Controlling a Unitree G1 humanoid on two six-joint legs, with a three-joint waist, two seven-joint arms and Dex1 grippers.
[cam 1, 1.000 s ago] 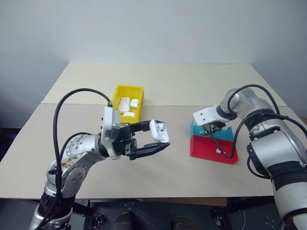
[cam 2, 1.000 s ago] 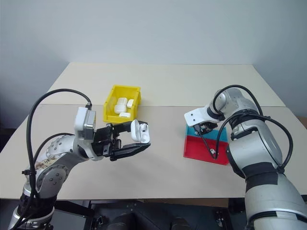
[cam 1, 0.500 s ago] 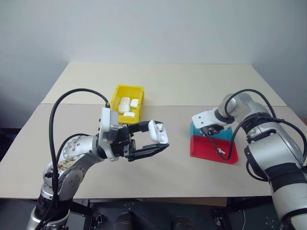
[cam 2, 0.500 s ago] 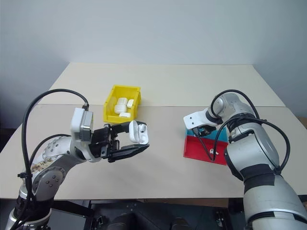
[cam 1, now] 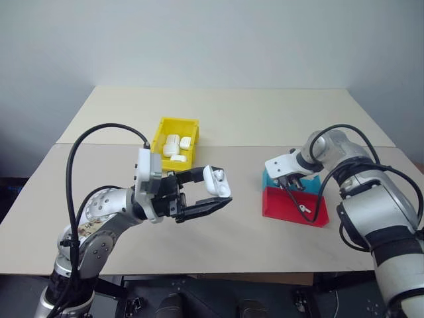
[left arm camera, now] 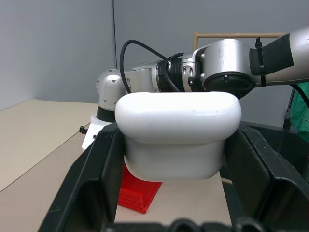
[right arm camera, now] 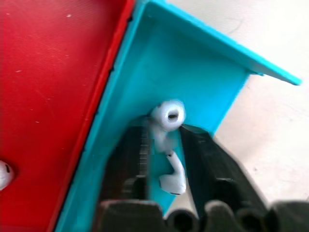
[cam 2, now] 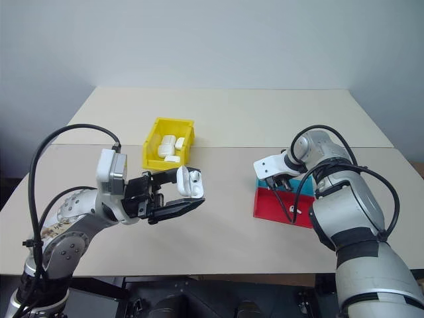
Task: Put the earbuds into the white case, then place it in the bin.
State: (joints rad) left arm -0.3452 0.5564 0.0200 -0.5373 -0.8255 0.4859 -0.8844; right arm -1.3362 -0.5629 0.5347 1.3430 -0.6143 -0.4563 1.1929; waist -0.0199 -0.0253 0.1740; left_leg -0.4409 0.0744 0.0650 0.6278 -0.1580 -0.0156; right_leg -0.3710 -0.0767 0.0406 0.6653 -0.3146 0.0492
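my right fingers (right arm camera: 161,145) are closing on an earbud (right arm camera: 166,140) in the teal tray (right arm camera: 203,72) (left fingers (left arm camera: 174,183) clamped the white case (left arm camera: 177,133)), next lift it over

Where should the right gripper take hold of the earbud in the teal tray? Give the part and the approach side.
Grip the short stem of the earbud, coming from above. It lies in the teal tray close to a wall, so the right gripper probably fits best with one finger on each side of the stem.

Bare table (cam 1: 238,112) beyond the yellow bin (cam 1: 169,127)
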